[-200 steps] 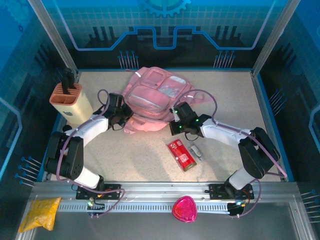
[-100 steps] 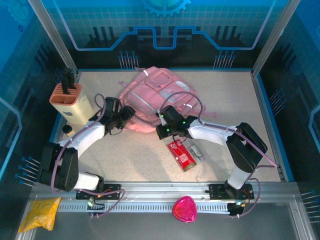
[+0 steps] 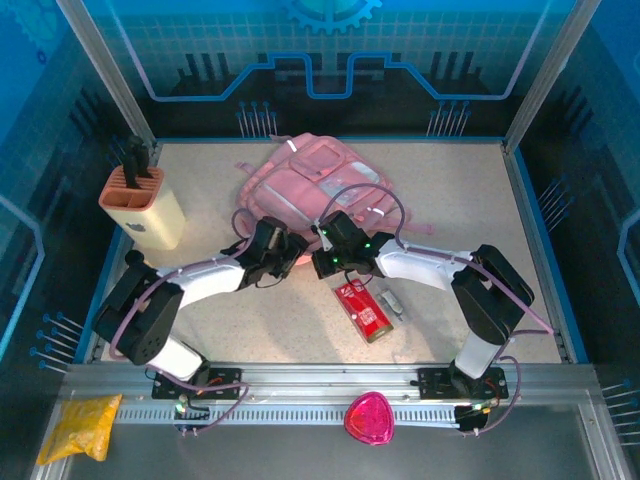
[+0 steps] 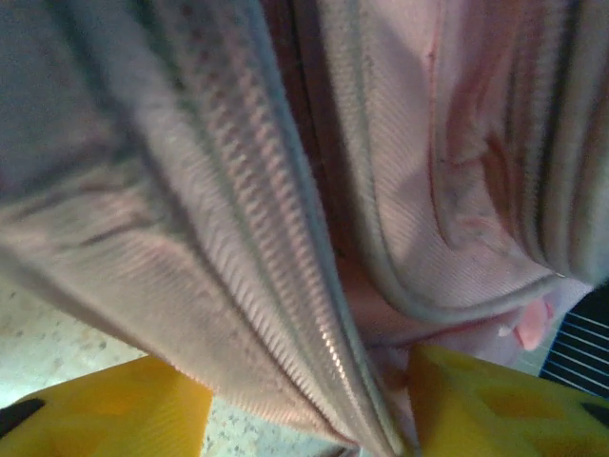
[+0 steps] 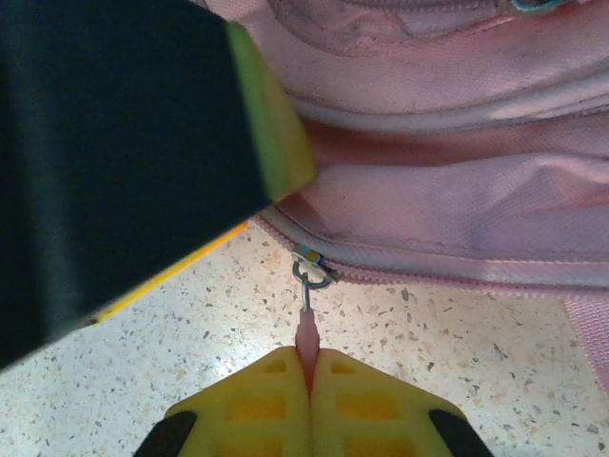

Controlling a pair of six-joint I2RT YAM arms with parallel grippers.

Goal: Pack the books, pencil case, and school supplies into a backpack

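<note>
The left tool (image 3: 272, 256) stands open at the near edge of the pink backpack (image 3: 305, 185), with a fold of the fabric between its fingers (image 4: 105, 409). Just beside it, the right tool (image 5: 309, 354) is closed on the pink zip pull (image 5: 306, 328) of the backpack. The red pencil case (image 3: 362, 310) lies on the desk (image 3: 450, 200), near the right tool.

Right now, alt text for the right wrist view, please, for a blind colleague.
The right gripper, shut, pinches the pink zip pull of the pink backpack, low over the speckled table. A blurred dark shape with a yellow edge covers the upper left.
</note>
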